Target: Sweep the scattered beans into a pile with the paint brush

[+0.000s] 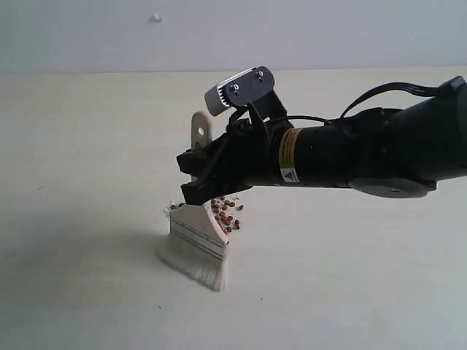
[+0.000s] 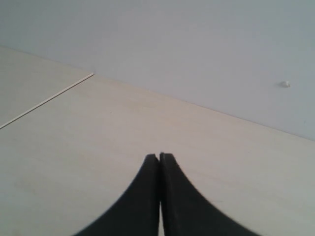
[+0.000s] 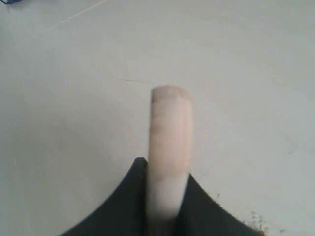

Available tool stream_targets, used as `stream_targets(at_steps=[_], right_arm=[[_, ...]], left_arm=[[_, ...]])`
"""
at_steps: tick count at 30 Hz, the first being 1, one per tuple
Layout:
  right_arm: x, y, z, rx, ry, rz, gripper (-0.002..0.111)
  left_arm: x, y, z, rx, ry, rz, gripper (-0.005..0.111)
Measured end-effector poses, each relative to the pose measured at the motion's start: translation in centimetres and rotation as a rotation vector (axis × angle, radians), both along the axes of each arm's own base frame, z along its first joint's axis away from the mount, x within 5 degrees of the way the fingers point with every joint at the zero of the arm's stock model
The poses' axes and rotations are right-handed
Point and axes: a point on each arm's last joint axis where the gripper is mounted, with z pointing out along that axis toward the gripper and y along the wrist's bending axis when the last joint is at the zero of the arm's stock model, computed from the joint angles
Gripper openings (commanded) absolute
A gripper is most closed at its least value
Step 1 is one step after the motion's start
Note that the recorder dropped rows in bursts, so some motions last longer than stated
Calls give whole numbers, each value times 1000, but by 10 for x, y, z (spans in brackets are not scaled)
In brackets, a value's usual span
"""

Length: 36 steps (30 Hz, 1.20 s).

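right gripper [image 1: 195,176]: clamped on the handle [image 1: 200,130] of the paint brush [image 1: 197,230], one finger on each flat side. the right wrist view shows the same: the pale handle [image 3: 170,132] stands up between the two dark fingers of the gripper [image 3: 165,173].

paint brush: head down on the bench [image 1: 80,146], roughly mid-surface and well short of the far edge where the bench meets the wall [image 1: 306,29]. it is tilted, not upright. the bristles [image 1: 198,264] touch the bench and splay out. the hole end of the handle sticks up above the gripper.

beans [image 1: 225,212]: you have a tight reddish-brown cluster lying just beside the brush head, on its far side, under the gripper. a few sit at the other shoulder of the head. one or two tiny specks lie apart on the near part of the bench; too small to say what they are.

left gripper [image 2: 159,157]: fingers pressed together, nothing between them, over bare bench. it does not show in the exterior view.
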Motion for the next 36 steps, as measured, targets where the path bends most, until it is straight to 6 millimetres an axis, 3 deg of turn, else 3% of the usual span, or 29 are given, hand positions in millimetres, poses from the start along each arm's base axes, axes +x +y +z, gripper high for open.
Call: stream_targets(at_steps=[16, 23, 28, 36], right_arm=[[8, -4, 3, -12, -73, -74, 0], [2, -9, 41, 68, -115, -101, 0], [1, -10, 48, 132, -62, -135, 0], [-11, 22, 33, 301, 22, -428, 0]], left_arm=[[0, 0, 0, 0, 0, 0, 0], [0, 0, 0, 0, 0, 0, 0], [0, 0, 0, 0, 0, 0, 0], [0, 0, 0, 0, 0, 0, 0]])
